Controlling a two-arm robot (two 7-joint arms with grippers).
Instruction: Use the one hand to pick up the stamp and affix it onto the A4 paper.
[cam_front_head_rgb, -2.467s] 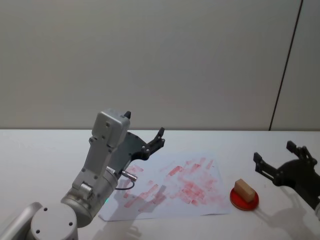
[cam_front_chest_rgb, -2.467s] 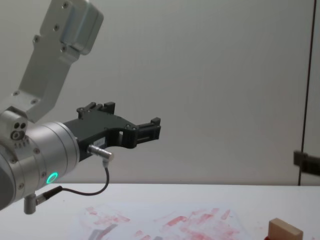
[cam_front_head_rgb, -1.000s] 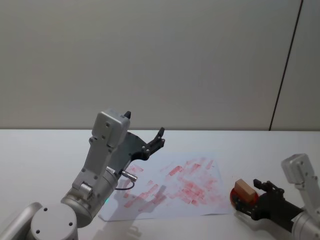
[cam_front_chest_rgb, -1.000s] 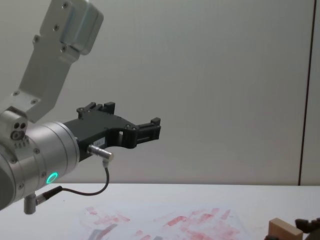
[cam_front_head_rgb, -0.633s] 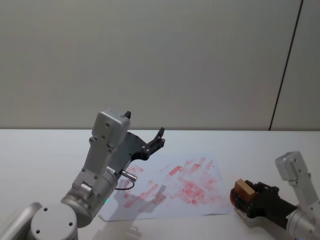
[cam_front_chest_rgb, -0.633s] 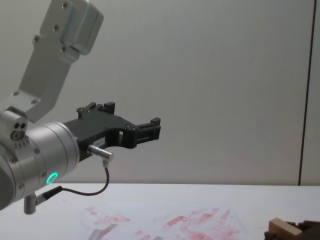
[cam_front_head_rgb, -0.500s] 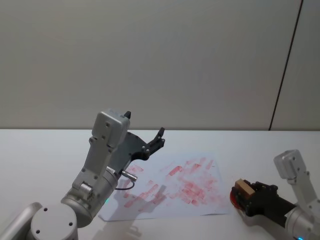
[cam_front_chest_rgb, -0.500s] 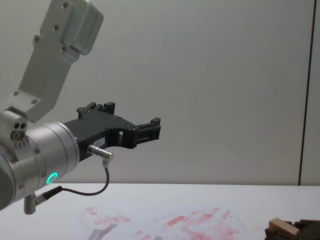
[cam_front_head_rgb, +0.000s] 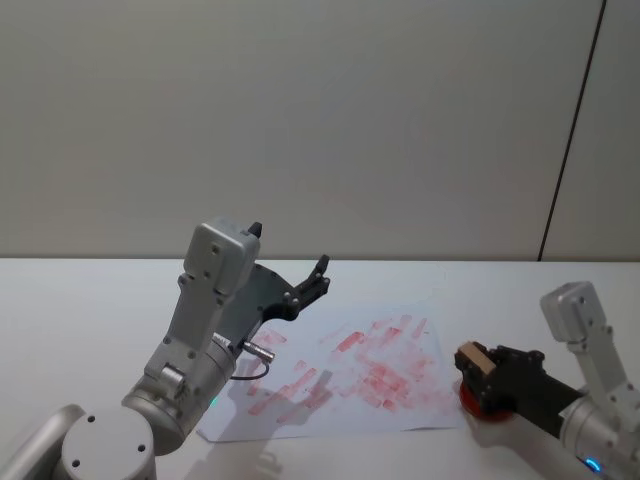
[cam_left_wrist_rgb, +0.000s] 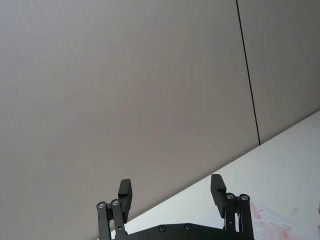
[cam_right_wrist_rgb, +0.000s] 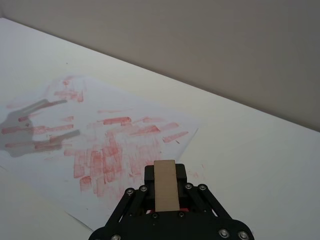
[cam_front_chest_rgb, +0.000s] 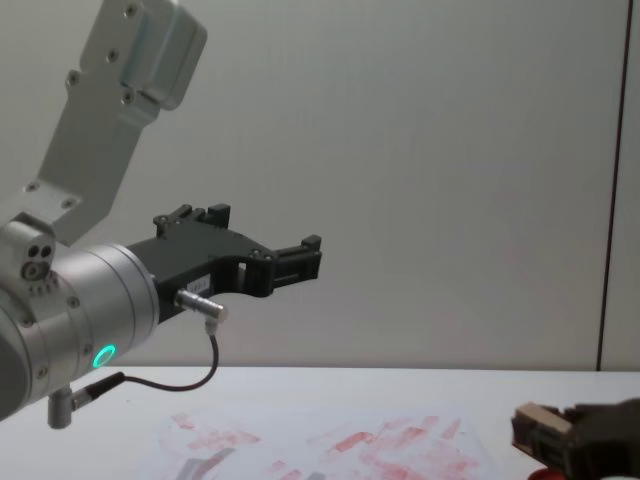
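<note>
My right gripper (cam_front_head_rgb: 478, 368) is shut on the stamp (cam_front_head_rgb: 471, 357), a small tan wooden block, and holds it lifted just above the red ink pad (cam_front_head_rgb: 470, 399) at the paper's right edge. The chest view shows the stamp (cam_front_chest_rgb: 535, 423) off the table in the right gripper (cam_front_chest_rgb: 548, 440). In the right wrist view the stamp (cam_right_wrist_rgb: 165, 185) sits upright between the black fingers, with the A4 paper (cam_right_wrist_rgb: 100, 150) and its red marks beyond. The A4 paper (cam_front_head_rgb: 350, 375) lies mid-table. My left gripper (cam_front_head_rgb: 318, 277) hangs open, raised over the paper's left part, also seen as the left gripper (cam_left_wrist_rgb: 171, 192).
The white table (cam_front_head_rgb: 80, 310) runs to a plain grey wall. The left arm's silver body (cam_front_head_rgb: 200, 340) stands over the paper's near left corner and casts a shadow on it. Free table surface lies left of the paper and behind it.
The right gripper came in from the right, closed on the stamp on the ink pad, and has now lifted it and carried it slightly left toward the paper. The left arm has not moved.
</note>
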